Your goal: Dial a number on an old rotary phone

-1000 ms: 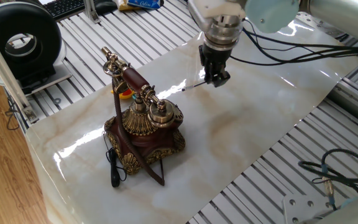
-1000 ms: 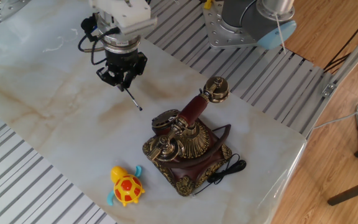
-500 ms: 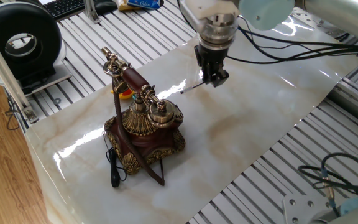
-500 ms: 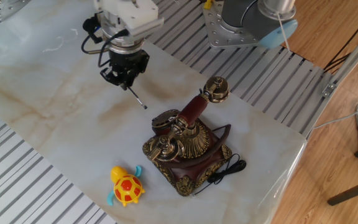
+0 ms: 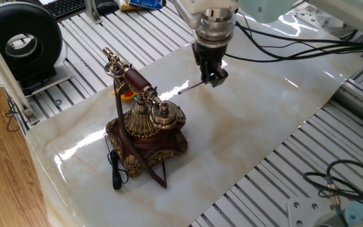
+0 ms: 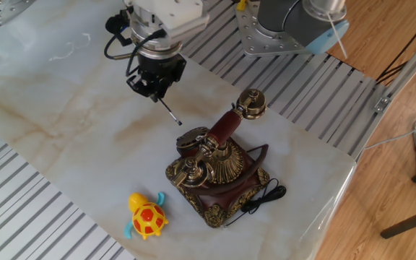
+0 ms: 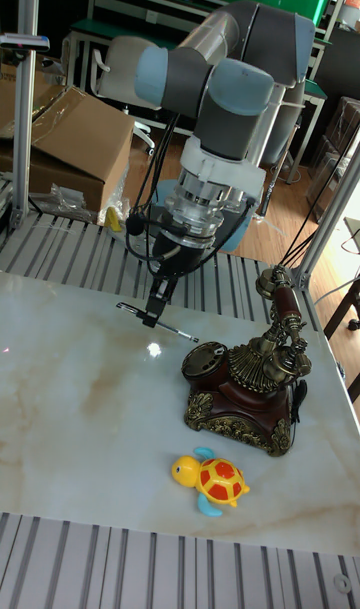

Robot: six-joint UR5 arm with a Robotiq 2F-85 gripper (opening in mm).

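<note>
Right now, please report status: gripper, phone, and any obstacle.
Gripper shut on pen, tip short of the dial. Old rotary phone upright, handset on cradle. Toy turtle off to the side, path open.

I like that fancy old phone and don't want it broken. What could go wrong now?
The slim black-and-silver pen is pinched near its middle in the gripper, so it might slip or tilt when pressed. Its tip could miss the dial and scrape the dark red-brown, gold-trimmed rotary phone. A push might knock the reddish handset off its tall cradle.

Red-brown, gold-filigreed phone (image 6: 215, 170); yellow-orange turtle toy (image 6: 146, 216); marbled table (image 6: 56, 108)
</note>
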